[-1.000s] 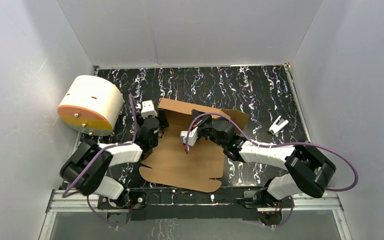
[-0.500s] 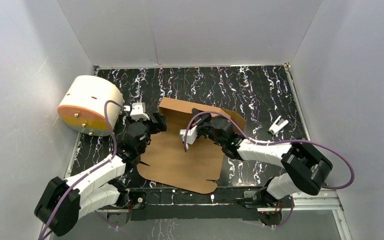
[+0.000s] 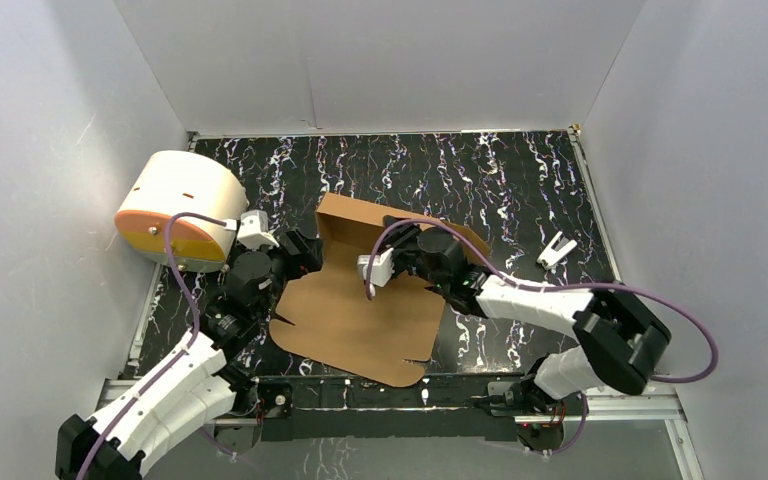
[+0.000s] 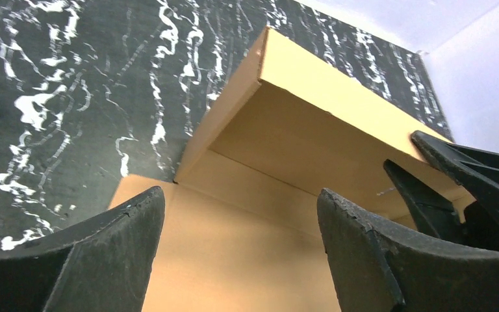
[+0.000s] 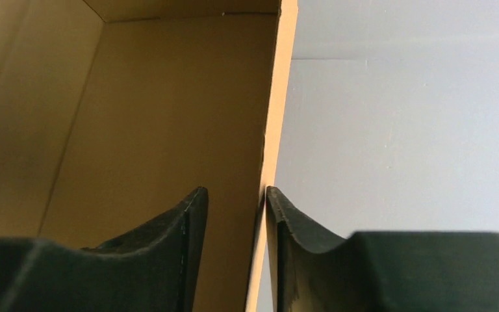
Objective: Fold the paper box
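Note:
The paper box (image 3: 355,315) is a brown cardboard sheet lying flat on the black marbled table, with its far flap (image 3: 360,215) raised upright. My left gripper (image 3: 298,250) hovers open at the sheet's left edge, near the raised flap's corner; in the left wrist view its jaws (image 4: 239,194) stand wide with bare cardboard (image 4: 286,130) beyond them. My right gripper (image 3: 397,230) is at the raised flap. In the right wrist view it (image 5: 235,190) straddles the flap's edge (image 5: 273,130): the right finger touches it, the left stands apart, so the jaws are open.
A cream-white cylinder with an orange face (image 3: 175,210) lies at the left, close to my left arm. A small white clip (image 3: 556,250) lies on the table at the right. Grey walls close in the table on three sides.
My right gripper has gone from shut on the flap to open around its edge. The left arm has stretched out and its gripper has drawn back left, opening a little wider. The sheet slid slightly left.

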### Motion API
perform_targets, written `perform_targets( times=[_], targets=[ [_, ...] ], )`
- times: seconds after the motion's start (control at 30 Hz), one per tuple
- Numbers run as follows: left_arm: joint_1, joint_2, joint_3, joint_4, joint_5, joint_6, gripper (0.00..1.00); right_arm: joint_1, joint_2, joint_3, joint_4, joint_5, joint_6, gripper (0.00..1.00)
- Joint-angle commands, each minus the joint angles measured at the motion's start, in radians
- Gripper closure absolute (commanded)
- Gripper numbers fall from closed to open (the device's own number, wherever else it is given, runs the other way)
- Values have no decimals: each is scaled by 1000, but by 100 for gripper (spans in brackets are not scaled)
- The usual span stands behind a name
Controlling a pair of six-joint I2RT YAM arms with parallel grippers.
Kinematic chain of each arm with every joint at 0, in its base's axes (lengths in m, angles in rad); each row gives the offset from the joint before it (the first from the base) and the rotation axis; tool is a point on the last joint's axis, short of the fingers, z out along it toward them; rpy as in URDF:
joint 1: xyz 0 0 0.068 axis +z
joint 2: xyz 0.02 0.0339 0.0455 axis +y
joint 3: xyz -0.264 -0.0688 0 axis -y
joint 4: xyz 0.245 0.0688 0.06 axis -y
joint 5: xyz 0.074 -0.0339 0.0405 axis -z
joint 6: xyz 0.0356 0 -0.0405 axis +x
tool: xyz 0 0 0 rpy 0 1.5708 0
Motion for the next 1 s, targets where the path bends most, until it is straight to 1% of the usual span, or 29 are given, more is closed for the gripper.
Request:
perform_targets(
  times=[0.0, 0.07, 0.1, 0.17, 0.27, 0.37, 0.43, 0.5, 0.57, 0.73, 0.83, 0.9, 0.97],
  targets=[
    [6, -31, 79, -125, 133, -82, 16, 0, -128, 26, -184, 9, 202, 48],
    [6, -26, 97, -138, 202, -104, 16, 0, -183, 33, -239, 0, 288, 37],
    [6, -21, 102, -140, 232, -118, 16, 0, -213, 33, -260, -13, 331, 32],
    [6, -2, 111, -139, 289, -145, 16, 0, -271, 25, -287, -30, 400, 28],
    [4, 31, 124, -132, 374, -193, 16, 0, -361, 20, -328, -24, 514, 24],
    [3, 61, 135, -115, 459, -232, 17, 0, -443, 12, -367, 29, 638, 23],
    [-5, 73, 136, -89, 492, -257, 17, 0, -494, 2, -381, 98, 722, 22],
    [-19, 84, 135, -60, 508, -281, 18, -1, -542, -10, -392, 207, 831, 21],
    [-41, 99, 135, -29, 509, -301, 18, -1, -583, -20, -426, 311, 926, 20],
    [-150, 187, 132, 86, 456, -334, 18, -12, -645, -48, -535, 440, 1099, 20],
    [-249, 254, 153, 135, 365, -326, 18, -24, -678, -75, -615, 485, 1190, 23],
    [-299, 296, 171, 165, 305, -311, 18, -34, -714, -107, -627, 518, 1246, 26],
    [-330, 341, 188, 198, 274, -307, 18, -49, -756, -147, -620, 552, 1290, 29]
  ],
)
